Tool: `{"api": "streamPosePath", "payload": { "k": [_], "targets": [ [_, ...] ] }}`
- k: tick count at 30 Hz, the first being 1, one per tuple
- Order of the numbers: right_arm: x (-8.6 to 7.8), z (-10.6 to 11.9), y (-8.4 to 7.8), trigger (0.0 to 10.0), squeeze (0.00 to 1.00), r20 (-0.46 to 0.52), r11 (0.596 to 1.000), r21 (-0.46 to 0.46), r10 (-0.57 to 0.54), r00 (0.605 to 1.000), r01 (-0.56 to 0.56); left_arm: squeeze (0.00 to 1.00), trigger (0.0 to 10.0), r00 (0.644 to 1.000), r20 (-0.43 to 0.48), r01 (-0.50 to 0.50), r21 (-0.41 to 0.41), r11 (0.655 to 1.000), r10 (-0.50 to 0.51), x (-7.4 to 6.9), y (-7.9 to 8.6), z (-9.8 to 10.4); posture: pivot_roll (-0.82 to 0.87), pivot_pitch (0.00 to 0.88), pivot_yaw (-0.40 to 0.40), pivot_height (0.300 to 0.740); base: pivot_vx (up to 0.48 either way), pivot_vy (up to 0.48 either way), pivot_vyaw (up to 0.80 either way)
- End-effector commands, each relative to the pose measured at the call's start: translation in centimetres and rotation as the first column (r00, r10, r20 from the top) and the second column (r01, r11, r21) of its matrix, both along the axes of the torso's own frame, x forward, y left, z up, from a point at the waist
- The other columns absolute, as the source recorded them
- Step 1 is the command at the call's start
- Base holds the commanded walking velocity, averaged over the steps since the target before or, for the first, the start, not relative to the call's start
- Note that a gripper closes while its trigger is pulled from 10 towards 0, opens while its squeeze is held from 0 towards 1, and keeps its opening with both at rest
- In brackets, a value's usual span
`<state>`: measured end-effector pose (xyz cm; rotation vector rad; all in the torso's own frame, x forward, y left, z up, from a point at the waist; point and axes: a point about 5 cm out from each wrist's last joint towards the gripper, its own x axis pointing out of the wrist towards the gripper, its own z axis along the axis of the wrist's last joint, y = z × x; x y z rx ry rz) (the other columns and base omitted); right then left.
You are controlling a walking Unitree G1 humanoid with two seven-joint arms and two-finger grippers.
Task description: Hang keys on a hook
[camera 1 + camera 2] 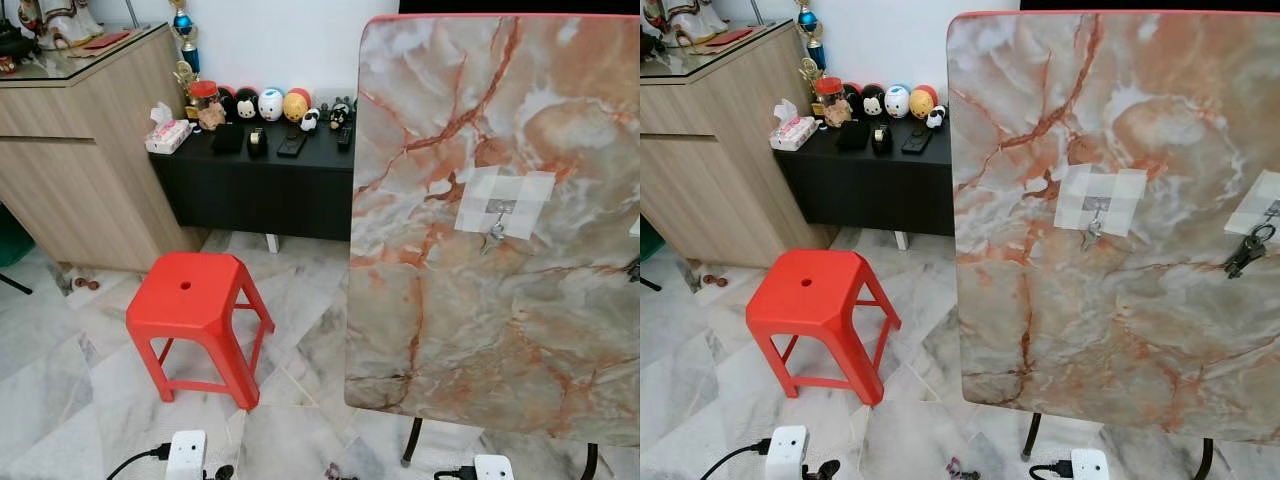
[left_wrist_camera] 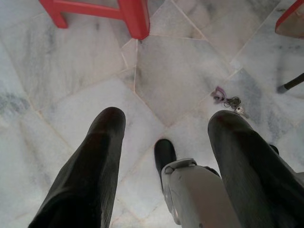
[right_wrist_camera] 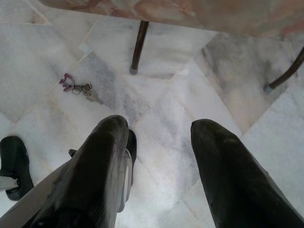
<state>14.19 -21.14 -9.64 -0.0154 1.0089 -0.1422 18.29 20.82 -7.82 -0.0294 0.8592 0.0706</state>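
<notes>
A marble-patterned panel with a red edge (image 1: 1110, 220) stands upright on dark metal legs (image 3: 137, 45) on the pale marble-tiled floor (image 1: 60, 400). Two taped patches on its face carry small hooks: the nearer-centre metal hook (image 1: 1097, 208) holds a small silver key (image 1: 1092, 235), and the hook at the panel's right edge carries a dark bunch of keys (image 1: 1246, 252). A further set of keys with a purple tag (image 3: 78, 88) lies on the floor, close to one panel leg. The left pincer (image 2: 164, 142) hangs low over the tiles, fingers spread apart and holding nothing. The right pincer (image 3: 159, 142) likewise points at the floor, fingers apart and empty. A red plastic stool (image 1: 195, 310) stands left of the panel, before a black low cabinet (image 1: 260, 180) bearing small figurines.
</notes>
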Motion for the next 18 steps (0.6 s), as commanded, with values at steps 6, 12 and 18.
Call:
{"api": "streamPosePath", "payload": {
  "k": [6,12,18],
  "targets": [
    [0.0,-0.2,0.9,10.0,0.0,-0.015,1.0,0.016,0.025,1.0,-0.024,0.0,10.0,0.999,-0.033,0.008,-0.01,1.0,-0.008,-0.3,-0.1,-0.2,-0.01,0.0,0.039,0.74,0.0,0.0,0.0],
    [0.4,-0.3,2.4,10.0,0.0,-0.021,0.999,-0.002,0.043,0.999,-0.043,0.0,10.0,1.0,-0.027,0.001,-0.017,1.0,-0.001,-0.1,-0.1,-0.2,-0.01,0.0,0.031,0.74,0.0,0.085,0.0],
    [-0.1,-0.5,3.3,10.0,0.0,-0.026,0.999,0.028,0.032,0.999,-0.032,0.0,10.0,0.999,-0.032,-0.005,-0.019,1.0,0.005,-0.2,-0.1,-0.2,-0.02,0.0,0.04,0.74,0.0,0.261,0.44]
  ]
}}
